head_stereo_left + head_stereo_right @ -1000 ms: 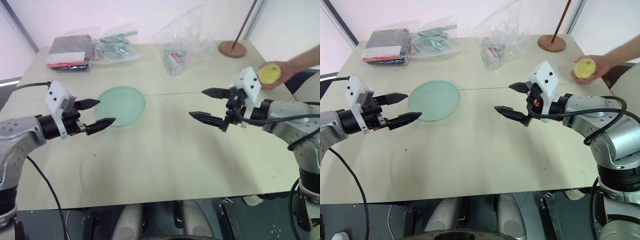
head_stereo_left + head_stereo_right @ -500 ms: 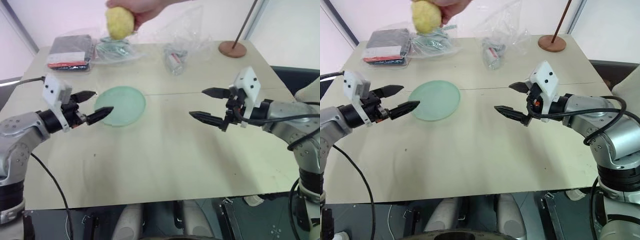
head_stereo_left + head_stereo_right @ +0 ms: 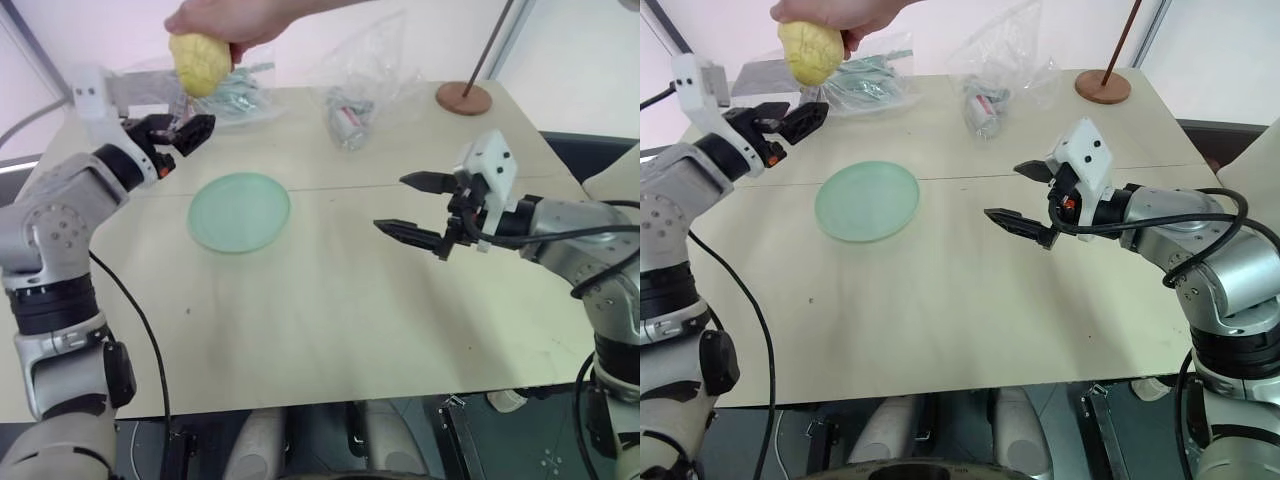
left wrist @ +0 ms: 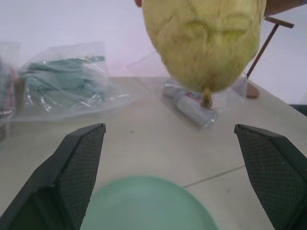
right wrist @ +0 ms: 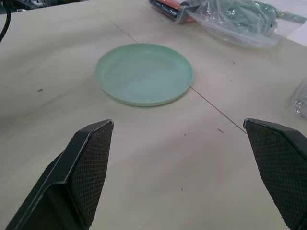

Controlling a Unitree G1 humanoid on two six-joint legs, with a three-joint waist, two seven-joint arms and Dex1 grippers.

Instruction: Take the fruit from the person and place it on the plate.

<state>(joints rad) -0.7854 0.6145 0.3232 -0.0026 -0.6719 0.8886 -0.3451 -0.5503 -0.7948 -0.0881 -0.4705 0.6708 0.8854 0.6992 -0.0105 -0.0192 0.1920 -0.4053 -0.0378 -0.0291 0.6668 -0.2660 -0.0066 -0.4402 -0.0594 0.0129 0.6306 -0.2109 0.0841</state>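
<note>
The fruit (image 3: 200, 63) hangs in the person's hand (image 3: 228, 20) above the table's (image 3: 330, 290) far left, long axis upright, stem nub down. The plate (image 3: 240, 211) lies at its five o'clock. The left gripper (image 3: 183, 133), fingers wide, has risen to just below it since earlier. The right gripper (image 3: 412, 208) stays wide, empty.

One fruit (image 3: 200, 63), held in one person's hand (image 3: 222, 20); one plate (image 3: 240, 211) on one table (image 3: 330, 300). Three clear plastic bags at the table's far side: one with dark flat packs (image 3: 140, 100), one with green items (image 3: 232, 88), one with a small tube-like item (image 3: 352, 118). One round wooden base (image 3: 464, 98) with one upright rod; two grippers, left (image 3: 180, 133) and right (image 3: 415, 208).
</note>
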